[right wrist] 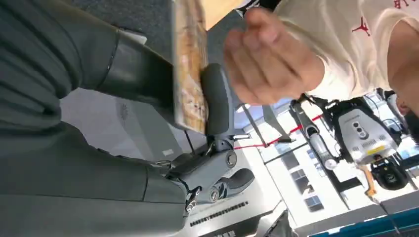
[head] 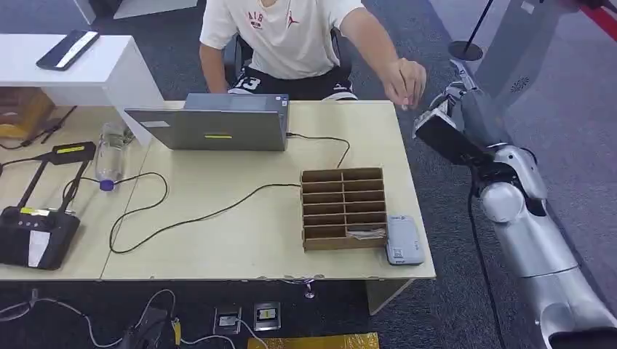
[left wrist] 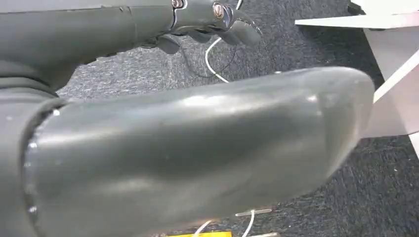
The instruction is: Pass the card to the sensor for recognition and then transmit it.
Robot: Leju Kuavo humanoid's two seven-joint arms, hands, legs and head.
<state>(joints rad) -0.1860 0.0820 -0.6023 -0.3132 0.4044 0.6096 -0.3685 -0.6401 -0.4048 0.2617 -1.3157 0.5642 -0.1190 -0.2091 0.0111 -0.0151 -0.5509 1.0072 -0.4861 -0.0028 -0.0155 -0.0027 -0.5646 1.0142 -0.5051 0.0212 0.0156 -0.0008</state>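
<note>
Sensor [head: 404,240] lies lower right on worktop [head: 218,240]. Right robot hand [head: 445,109], upper right, pinches card [right wrist: 190,69] edge-on, off the worktop. Person's hand [head: 406,81] reaches close. Risk: card slips if the grip loosens before they grasp it.

the head view looks down from high at the table [head: 255,240] and seated person [head: 291,36]. the right wrist view, very close, faces upward, sharing the person's hand [right wrist: 269,59]. the left wrist view faces the carpet [left wrist: 148,74].
</note>
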